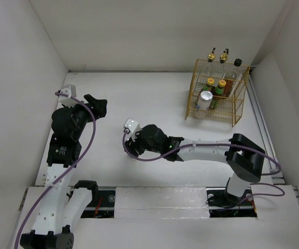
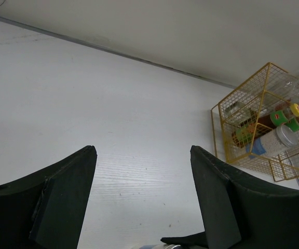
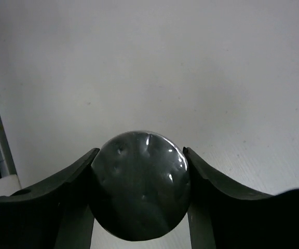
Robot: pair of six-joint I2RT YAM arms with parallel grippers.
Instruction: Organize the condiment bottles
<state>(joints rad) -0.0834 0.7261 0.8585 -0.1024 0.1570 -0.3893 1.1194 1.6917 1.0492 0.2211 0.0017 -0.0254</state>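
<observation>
The right gripper is seen pinched on a silver-lidded jar, with one finger pressed against each side of the round lid. The jar is viewed end-on. Its dimpled lid is turned toward the wrist camera and its long axis runs away from the lens, along the fingers, so the body is hidden behind the lid. In the top view this jar is concealed beneath the arm, which is folded leftward over the middle of the table. Whether the jar touches the surface cannot be told. The left gripper is held spread wide, with nothing between its fingers, above the left part of the table.

The table is white with a faint grain and is enclosed by plain white walls at the back and both sides.

A yellow wire basket is set in the far right corner. Inside it, two tall clear gold-spouted bottles and a black-capped bottle are stood upright along the back. Two small yellow-capped bottles are stood before them, and a second silver-lidded jar is stood upright at the front left
</observation>
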